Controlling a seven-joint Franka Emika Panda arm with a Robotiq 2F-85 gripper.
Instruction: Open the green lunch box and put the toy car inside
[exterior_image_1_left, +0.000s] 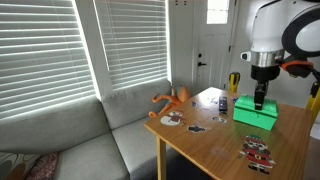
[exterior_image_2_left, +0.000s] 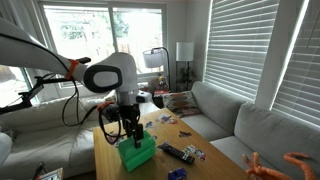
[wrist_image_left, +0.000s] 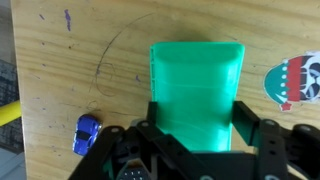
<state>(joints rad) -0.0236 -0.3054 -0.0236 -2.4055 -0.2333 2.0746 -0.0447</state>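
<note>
The green lunch box (wrist_image_left: 197, 80) stands in the middle of the wrist view, on the wooden table (wrist_image_left: 60, 70), and its lid looks closed; the gripper (wrist_image_left: 197, 118) hangs over its lower end with the jaws wide apart, holding the box by its sides; the blue toy car (wrist_image_left: 87, 133) lies at the lower left, near the box; by my judgement, opening and placing are both not yet done.

glossy green plastic lunch box (wrist_image_left: 197, 92) on grained, scuffed wooden table (wrist_image_left: 70, 75)
</note>
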